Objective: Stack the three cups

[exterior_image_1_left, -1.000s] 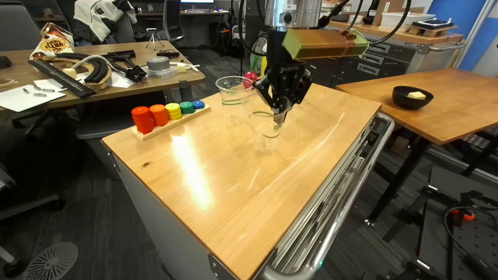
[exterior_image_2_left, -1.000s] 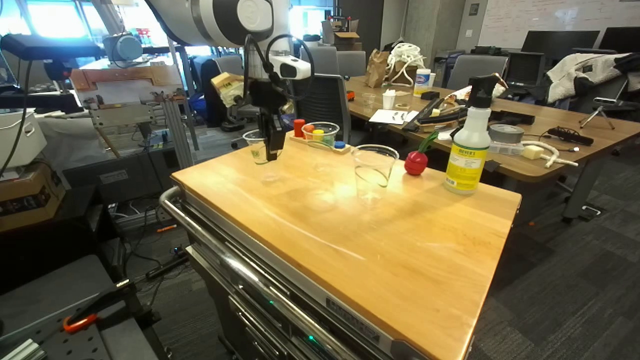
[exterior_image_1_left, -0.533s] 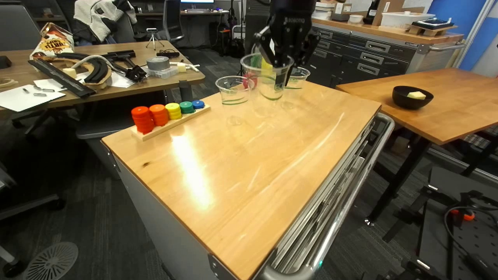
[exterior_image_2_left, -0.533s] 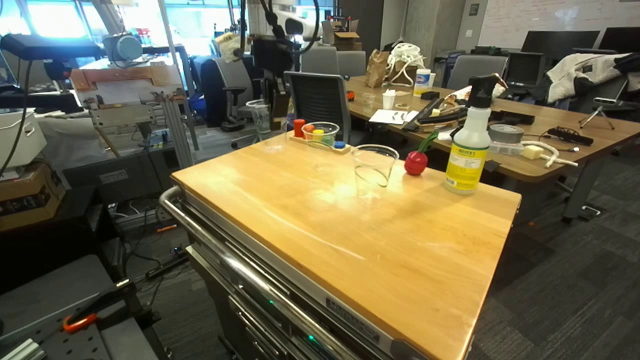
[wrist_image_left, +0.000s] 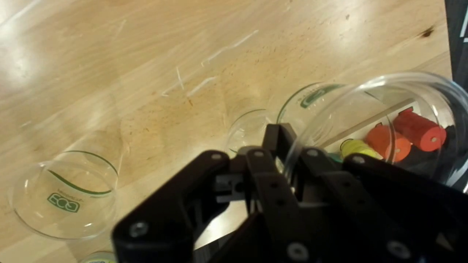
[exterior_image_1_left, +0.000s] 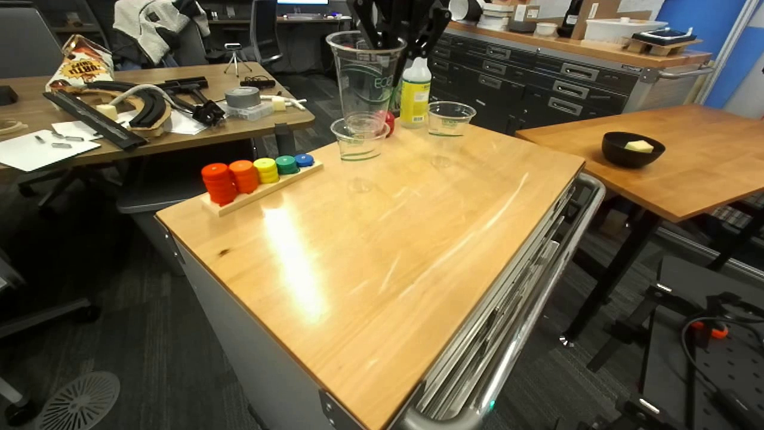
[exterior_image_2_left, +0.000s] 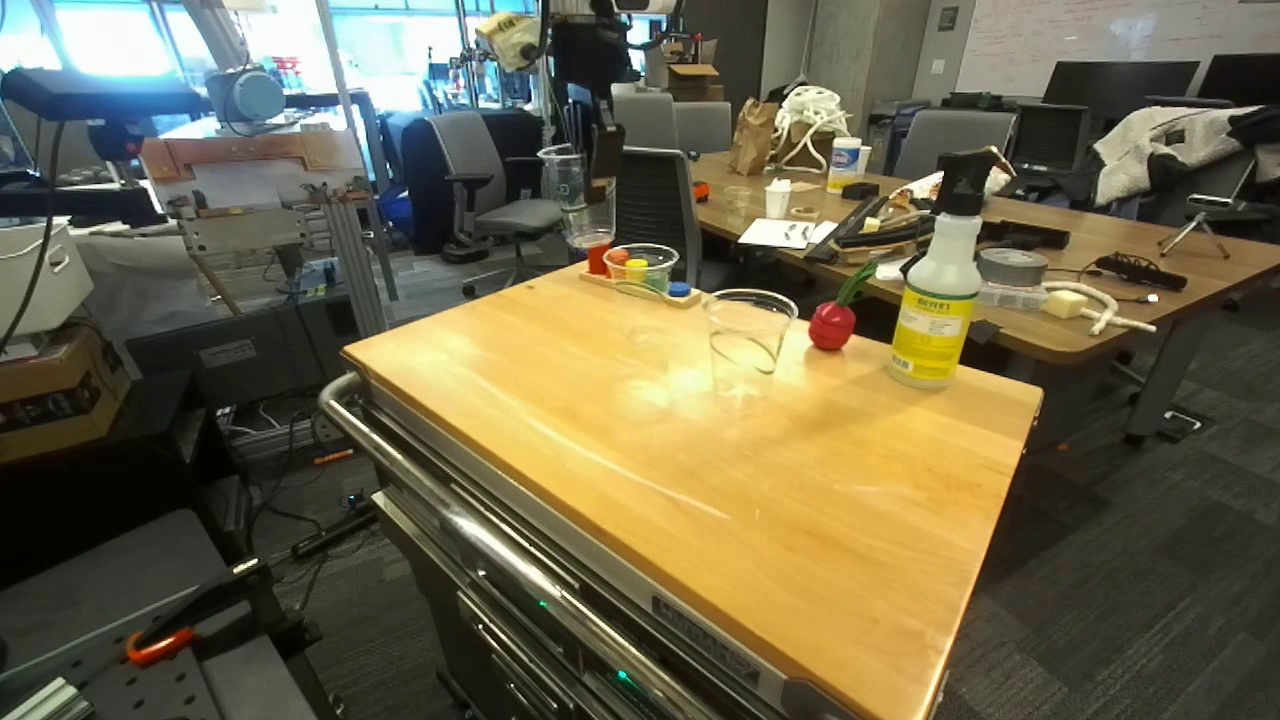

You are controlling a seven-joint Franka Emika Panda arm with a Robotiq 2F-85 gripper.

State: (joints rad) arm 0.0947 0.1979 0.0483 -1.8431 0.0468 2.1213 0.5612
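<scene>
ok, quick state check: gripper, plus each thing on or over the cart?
gripper: shut on held cup
held cup: mouth up, in the air
rings: sorted by colour on their board
spray bottle: upright, trigger top fitted
cup near rings: upright, unstacked
cup near spray bottle: upright, unstacked
toy radish: leaves up

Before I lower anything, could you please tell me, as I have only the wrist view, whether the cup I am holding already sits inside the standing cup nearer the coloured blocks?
Observer: It does not: in an exterior view, the base of the held cup shows mostly to the picture's left of the rim of that standing cup.
Operator: Thank you; is there anything out of my sight around the other standing cup?
Observer: Yes: in an exterior view, a red radish-shaped toy with green leaves shows between it and the spray bottle.
</scene>
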